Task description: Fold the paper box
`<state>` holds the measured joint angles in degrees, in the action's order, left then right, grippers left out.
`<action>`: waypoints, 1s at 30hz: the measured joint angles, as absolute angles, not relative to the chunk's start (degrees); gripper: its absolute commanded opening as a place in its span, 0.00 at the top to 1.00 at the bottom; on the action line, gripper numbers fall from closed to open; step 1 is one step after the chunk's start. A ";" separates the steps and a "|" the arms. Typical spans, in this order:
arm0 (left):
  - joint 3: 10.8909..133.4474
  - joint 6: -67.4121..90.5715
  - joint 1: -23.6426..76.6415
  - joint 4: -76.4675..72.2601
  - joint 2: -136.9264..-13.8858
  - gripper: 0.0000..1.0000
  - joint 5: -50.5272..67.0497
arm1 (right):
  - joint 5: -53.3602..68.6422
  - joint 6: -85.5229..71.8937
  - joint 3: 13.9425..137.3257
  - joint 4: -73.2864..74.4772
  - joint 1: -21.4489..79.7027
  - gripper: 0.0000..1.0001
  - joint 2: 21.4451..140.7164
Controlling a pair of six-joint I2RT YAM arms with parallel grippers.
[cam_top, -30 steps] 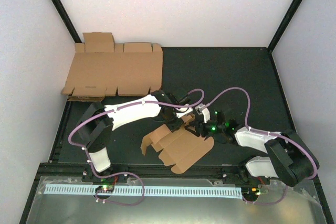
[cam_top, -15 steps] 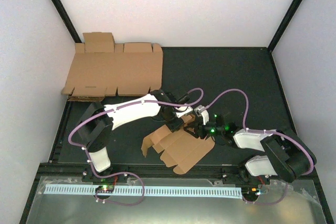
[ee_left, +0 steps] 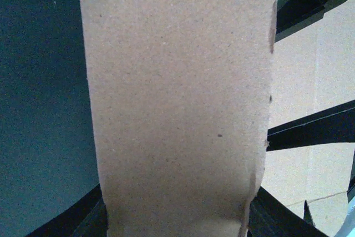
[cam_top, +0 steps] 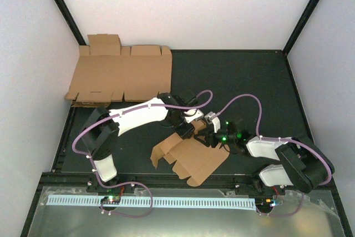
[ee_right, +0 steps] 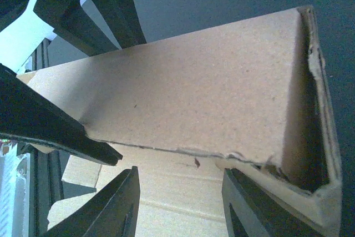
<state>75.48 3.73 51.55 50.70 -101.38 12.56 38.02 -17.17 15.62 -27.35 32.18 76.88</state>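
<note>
The plain brown die-cut cardboard paper box (cam_top: 194,159) lies half-folded, well apart from the stack of larger flat brown cardboard sheets (cam_top: 119,76), nearer the arms' bases than that stack and off to its right. Most of it is spread flat as a skewed sheet with small tabs along its near edge, while the flap at the end nearest the stack stands bent upward. Along its far edge a narrow panel (ee_right: 194,98) is raised off the flat part and creased over at one end, its cut edges slightly ragged.
</note>
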 measured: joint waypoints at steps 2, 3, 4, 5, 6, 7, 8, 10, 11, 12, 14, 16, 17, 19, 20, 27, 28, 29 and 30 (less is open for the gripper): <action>75.48 3.73 51.29 50.70 -101.38 0.52 13.23 | 38.02 -16.93 15.62 -27.31 32.18 0.55 76.88; 75.48 3.73 51.16 50.70 -101.38 0.52 13.41 | 38.04 -16.88 15.62 -27.38 32.18 0.55 76.86; 75.48 3.73 51.11 50.70 -101.38 0.52 13.47 | 38.04 -16.86 15.62 -27.49 32.18 0.55 76.86; 75.48 3.75 51.07 50.70 -101.38 0.52 13.41 | 38.04 -16.88 15.59 -27.70 32.18 0.55 76.86; 75.48 3.79 51.07 50.72 -101.38 0.53 13.26 | 38.02 -16.95 15.51 -27.97 32.18 0.54 76.79; 75.48 3.86 51.09 50.72 -101.41 0.53 12.97 | 38.00 -17.06 15.27 -28.38 32.18 0.53 76.69; 75.50 4.01 51.13 50.74 -101.51 0.54 12.58 | 37.93 -17.21 15.03 -28.75 32.18 0.52 76.53; 75.61 4.49 51.46 50.54 -101.89 0.55 11.46 | 37.36 -17.96 14.13 -30.02 32.25 0.51 75.92; 75.64 4.91 51.81 50.41 -102.04 0.55 10.72 | 36.69 -18.35 13.17 -31.16 32.25 0.50 75.22; 75.64 5.34 52.27 50.33 -102.13 0.55 9.82 | 36.07 -18.76 12.40 -32.01 32.29 0.50 74.65; 75.64 6.33 53.21 49.98 -102.13 0.55 8.32 | 34.57 -19.84 10.72 -34.30 32.32 0.49 73.30; 75.64 7.44 54.30 49.45 -102.13 0.55 6.48 | 33.01 -20.75 9.17 -36.53 32.36 0.49 72.16; 75.64 7.79 54.70 49.34 -102.13 0.55 5.72 | 32.38 -21.08 8.64 -37.54 32.40 0.49 71.90; 75.64 8.56 55.31 49.19 -102.15 0.55 4.36 | 31.70 -21.63 8.12 -39.00 32.40 0.50 71.83; 75.64 8.82 55.57 49.19 -102.15 0.55 3.70 | 31.59 -21.74 7.99 -39.44 32.40 0.50 71.83; 75.88 9.19 56.36 49.34 -102.52 0.55 0.62 | 31.62 -20.21 8.93 -35.77 32.40 0.48 67.29; 75.92 9.19 56.38 49.43 -102.52 0.55 0.30 | 31.55 -19.57 9.23 -34.26 32.40 0.46 65.67; 75.92 9.19 56.40 49.47 -102.52 0.55 0.10 | 31.27 -18.87 9.58 -32.45 32.40 0.43 63.79; 75.92 9.19 56.40 49.52 -102.54 0.55 -0.10 | 30.65 -18.13 9.93 -30.48 32.40 0.41 61.67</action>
<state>75.92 9.19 56.40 49.52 -102.54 -0.10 30.65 -18.13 9.93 -30.48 32.40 61.67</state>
